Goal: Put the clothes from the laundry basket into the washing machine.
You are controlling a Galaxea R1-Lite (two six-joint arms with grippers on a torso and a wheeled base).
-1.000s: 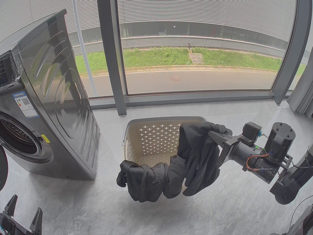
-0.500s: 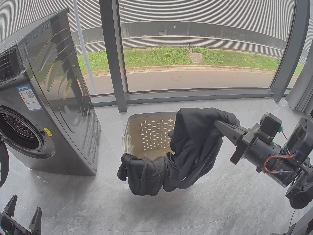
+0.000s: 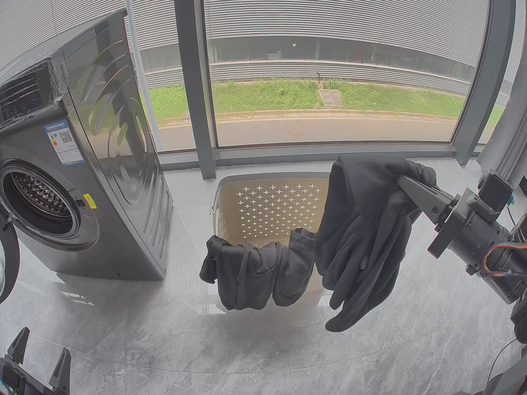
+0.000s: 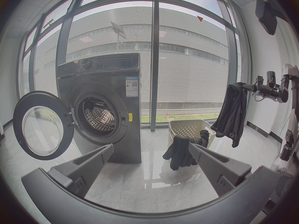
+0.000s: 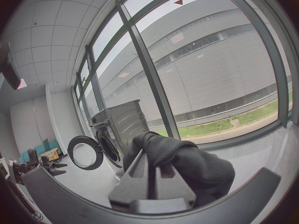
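Note:
My right gripper (image 3: 409, 186) is shut on a black garment (image 3: 365, 231), held in the air over the right rim of the beige laundry basket (image 3: 263, 204). The cloth bulges over the fingers (image 5: 155, 175) in the right wrist view. A second dark garment (image 3: 250, 272) drapes over the basket's front rim. The grey washing machine (image 3: 82, 154) stands to the left with its drum (image 3: 41, 198) exposed and its round door (image 4: 43, 129) swung wide. My left gripper (image 4: 149, 159) is open and held well above the floor, at the bottom left (image 3: 38, 357) of the head view.
A tall window with a dark post (image 3: 192, 72) runs behind the basket. Glossy grey floor (image 3: 164, 336) lies open between the machine and the basket. A curtain (image 3: 508, 133) hangs at the far right.
My right gripper has lifted the black garment up and to the right, so it now hangs free of the garment on the basket rim. The head camera has shifted too. The left gripper has stayed put.

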